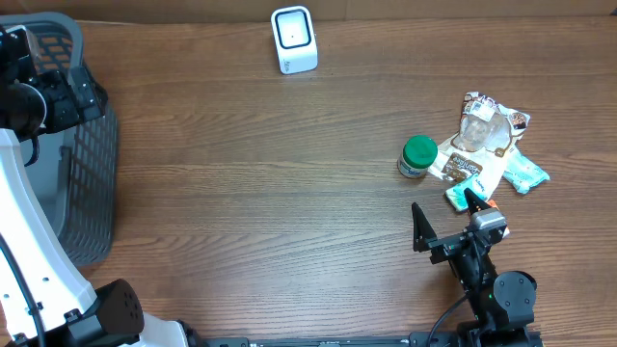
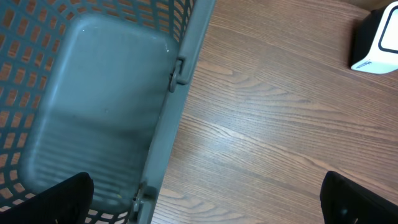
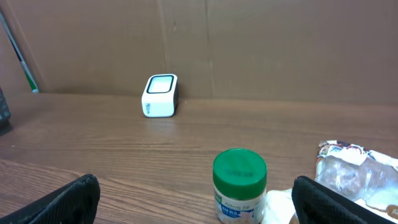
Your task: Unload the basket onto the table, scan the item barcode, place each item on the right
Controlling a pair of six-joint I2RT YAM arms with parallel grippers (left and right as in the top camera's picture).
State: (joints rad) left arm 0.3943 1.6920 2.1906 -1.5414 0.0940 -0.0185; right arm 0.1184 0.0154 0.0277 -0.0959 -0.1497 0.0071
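A small jar with a green lid (image 1: 418,154) stands on the wooden table, next to a heap of plastic snack packets (image 1: 487,145). The white barcode scanner (image 1: 294,39) stands at the far edge of the table. My right gripper (image 1: 446,214) sits just in front of the jar, open and empty. In the right wrist view the jar (image 3: 239,183) stands ahead between the fingers (image 3: 68,202), with the scanner (image 3: 160,95) far behind. My left gripper (image 2: 208,208) hangs open and empty above the right wall of the grey basket (image 2: 93,93).
The grey mesh basket (image 1: 92,173) fills the table's left edge, under the left arm. A teal packet (image 1: 525,175) lies right of the heap. A cardboard wall (image 3: 249,43) stands behind the scanner. Bare wood lies between the jar and the scanner.
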